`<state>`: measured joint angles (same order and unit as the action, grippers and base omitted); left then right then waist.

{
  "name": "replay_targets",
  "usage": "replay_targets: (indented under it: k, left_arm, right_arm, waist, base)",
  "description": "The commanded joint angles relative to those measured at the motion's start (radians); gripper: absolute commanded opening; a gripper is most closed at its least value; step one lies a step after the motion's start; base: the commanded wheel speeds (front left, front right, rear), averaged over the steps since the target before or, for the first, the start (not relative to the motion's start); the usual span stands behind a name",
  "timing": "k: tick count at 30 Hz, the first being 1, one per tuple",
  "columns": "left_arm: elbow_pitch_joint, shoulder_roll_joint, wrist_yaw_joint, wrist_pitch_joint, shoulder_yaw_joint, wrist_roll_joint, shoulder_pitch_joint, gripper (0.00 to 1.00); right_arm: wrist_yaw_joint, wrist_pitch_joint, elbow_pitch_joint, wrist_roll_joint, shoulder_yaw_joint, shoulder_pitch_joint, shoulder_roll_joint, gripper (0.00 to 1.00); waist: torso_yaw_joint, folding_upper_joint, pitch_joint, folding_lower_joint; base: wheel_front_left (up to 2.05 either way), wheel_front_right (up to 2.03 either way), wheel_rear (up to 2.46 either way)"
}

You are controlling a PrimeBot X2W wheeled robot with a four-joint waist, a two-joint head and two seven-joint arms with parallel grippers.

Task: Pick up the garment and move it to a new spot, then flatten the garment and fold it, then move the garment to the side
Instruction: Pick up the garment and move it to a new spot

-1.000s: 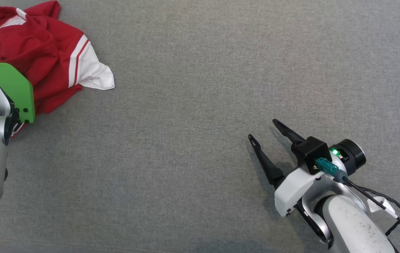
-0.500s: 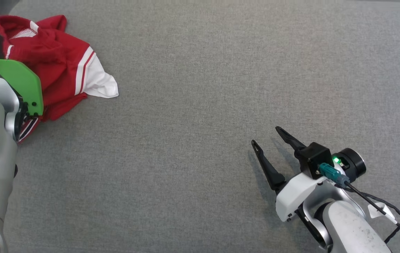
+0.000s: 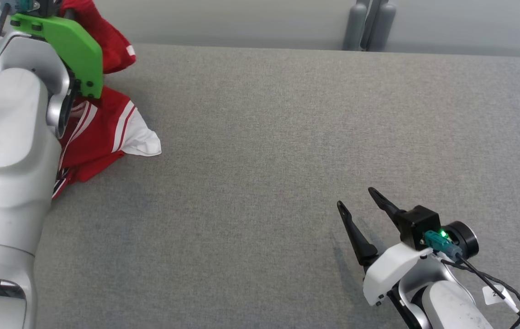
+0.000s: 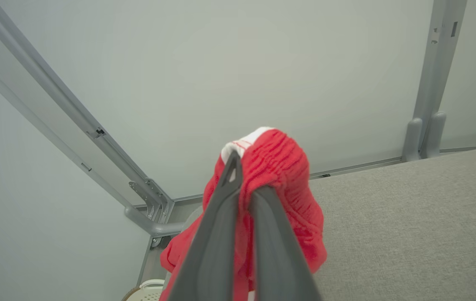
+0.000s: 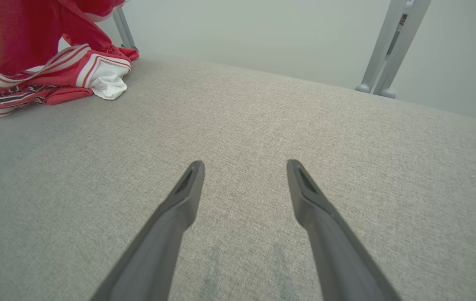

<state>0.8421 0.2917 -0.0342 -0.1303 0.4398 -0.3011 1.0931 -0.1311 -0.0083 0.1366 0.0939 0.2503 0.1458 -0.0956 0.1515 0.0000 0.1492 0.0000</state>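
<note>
The garment is a pair of red shorts with white stripes and a white hem, at the far left of the grey table. A separate red and white garment lies crumpled on the cloth while the top of the shorts is pulled up behind my left arm's green wrist bracket. In the left wrist view my left gripper is shut on a bunched red fold of the garment, held above the table. My right gripper hovers open near the front right, far from the garment, with nothing between its fingers.
A pale wall runs behind the table's far edge. Grey frame posts stand at the back right, and a slanted grey rail crosses the far left corner. Bare grey cloth stretches between the garment and my right gripper.
The head camera has tilted up, bringing the far edge and wall into view. My left arm has risen, drawing the garment's top off the table. The right gripper stays open in place.
</note>
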Motion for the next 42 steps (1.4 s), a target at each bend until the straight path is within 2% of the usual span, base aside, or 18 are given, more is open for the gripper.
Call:
replay_targets:
  k: [1, 12, 20, 25, 27, 30, 35, 37, 42]
  left_arm:
    - [-0.015, -0.012, 0.000, 0.009, 0.007, 0.006, 0.014, 0.00]
    - [-0.209, -0.132, -0.020, 0.048, 0.057, -0.027, -0.019, 0.00]
    - [-0.285, -0.224, -0.033, 0.037, 0.127, -0.074, -0.055, 0.00]
    - [-0.324, -0.239, -0.023, 0.066, 0.187, -0.140, -0.059, 0.00]
    - [-0.359, -0.240, -0.009, 0.083, 0.225, -0.204, -0.054, 0.00]
    - [-0.393, -0.239, 0.035, 0.119, 0.267, -0.277, -0.024, 0.00]
    - [-0.358, -0.236, 0.107, 0.199, 0.237, -0.343, -0.026, 0.00]
    - [-0.344, -0.235, 0.114, 0.207, 0.223, -0.357, -0.039, 0.00]
    - [-0.269, -0.179, 0.110, 0.193, 0.209, -0.390, -0.148, 0.00]
  right_arm:
    - [0.001, -0.006, 0.003, 0.002, -0.004, -0.016, 0.005, 1.00]
    - [0.001, -0.022, 0.026, 0.003, -0.012, -0.035, 0.031, 1.00]
    - [0.001, -0.032, 0.038, 0.009, -0.010, -0.044, 0.039, 1.00]
    - [0.001, -0.040, 0.051, 0.011, 0.003, -0.036, 0.041, 1.00]
    - [0.001, -0.045, 0.054, 0.014, 0.004, -0.032, 0.043, 1.00]
    - [0.001, -0.051, 0.057, 0.013, -0.004, -0.024, 0.044, 1.00]
    - [0.001, -0.060, 0.061, 0.004, -0.027, -0.031, 0.045, 1.00]
    - [0.001, -0.061, 0.060, 0.002, -0.030, -0.035, 0.045, 1.00]
    - [0.001, -0.058, 0.058, 0.009, -0.037, -0.053, 0.045, 1.00]
  waist:
    - [-0.033, 0.0000, -0.049, 0.0000]
    - [-0.196, 0.0000, -0.124, 0.0000]
    - [-0.329, 0.0000, -0.120, 0.0000]
    - [-0.409, 0.0000, -0.109, 0.0000]
    - [-0.430, 0.0000, -0.103, 0.0000]
    - [-0.437, 0.0000, -0.091, 0.0000]
    - [-0.398, 0.0000, -0.087, 0.0000]
    - [-0.383, 0.0000, -0.086, 0.0000]
    - [-0.297, 0.0000, -0.095, 0.0000]
  base:
    - [0.00, 0.00, 0.00]
    - [0.00, 0.00, 0.00]
    - [0.00, 0.00, 0.00]
    - [0.00, 0.00, 0.00]
    - [0.00, 0.00, 0.00]
    - [0.00, 0.00, 0.00]
    - [0.00, 0.00, 0.00]
    - [0.00, 0.00, 0.00]
    - [0.00, 0.00, 0.00]
